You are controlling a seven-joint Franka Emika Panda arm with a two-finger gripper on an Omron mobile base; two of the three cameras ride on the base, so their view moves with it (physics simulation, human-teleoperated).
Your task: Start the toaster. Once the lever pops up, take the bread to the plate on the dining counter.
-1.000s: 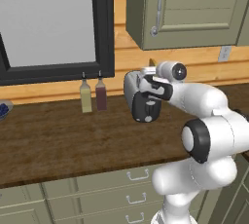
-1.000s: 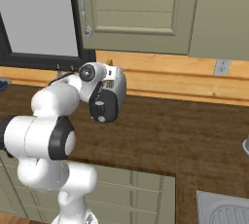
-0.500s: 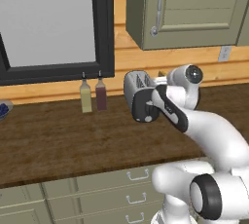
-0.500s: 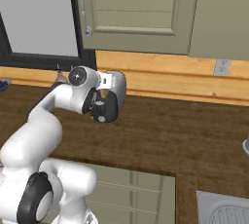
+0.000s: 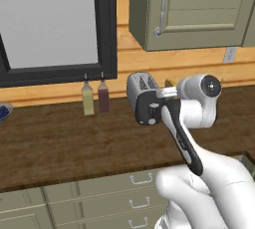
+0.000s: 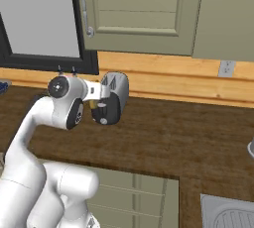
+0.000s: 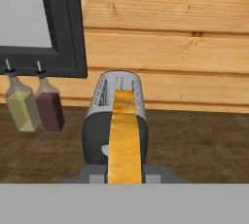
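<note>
A: Where's the toaster (image 5: 143, 97)?

B: In the middle of the left base picture, on the dark wood surface (image 5: 64, 138), close to the plank wall. In the right base picture it sits left of centre, its black end panel turned toward the camera, round knob (image 6: 103, 121) low on that panel.

A: And the bread (image 7: 124, 138)?

B: In the hand picture it's a tan slice running from the toaster's top slot down to the bottom middle of the frame, between the two small dark tips of the claw (image 7: 124, 175). The claw is closed tight on that slice. In the left base picture a bit of tan shows just right of the toaster's top, beside the white wrist.

A: Can you see the lever?

B: I can't pick it out; the slice covers the middle of the end panel in the hand picture.

A: Anything else nearby?

B: Two bottles at the left of the hand picture, a yellowish bottle (image 7: 21, 102) and a dark red bottle (image 7: 49, 102), side by side under the black window frame (image 7: 61, 21), left of the toaster
</note>
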